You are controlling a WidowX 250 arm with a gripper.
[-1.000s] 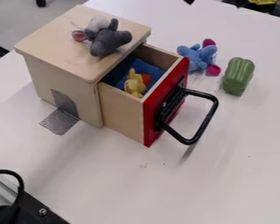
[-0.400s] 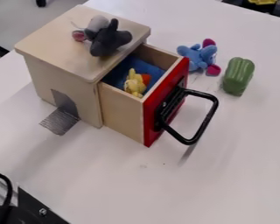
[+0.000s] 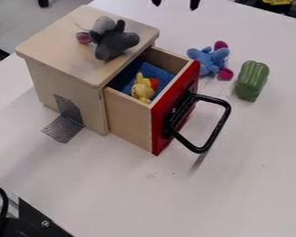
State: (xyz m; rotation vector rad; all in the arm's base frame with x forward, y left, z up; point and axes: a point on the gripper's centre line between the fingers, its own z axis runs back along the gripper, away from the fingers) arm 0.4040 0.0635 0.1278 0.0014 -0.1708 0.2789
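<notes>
Camera view, empty end effector (image 3: pixel 175 3) at top, open wide, blue plush (image 3: pixel 208 60) beside drawer (image 3: pixel 129 119)

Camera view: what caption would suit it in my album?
Gray mouse atop a wooden box, yellow toy in its open drawer, gripper at top.

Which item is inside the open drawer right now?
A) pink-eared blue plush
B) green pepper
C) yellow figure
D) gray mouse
C: the yellow figure sits in the pulled-out drawer, by the blue cloth.
</notes>
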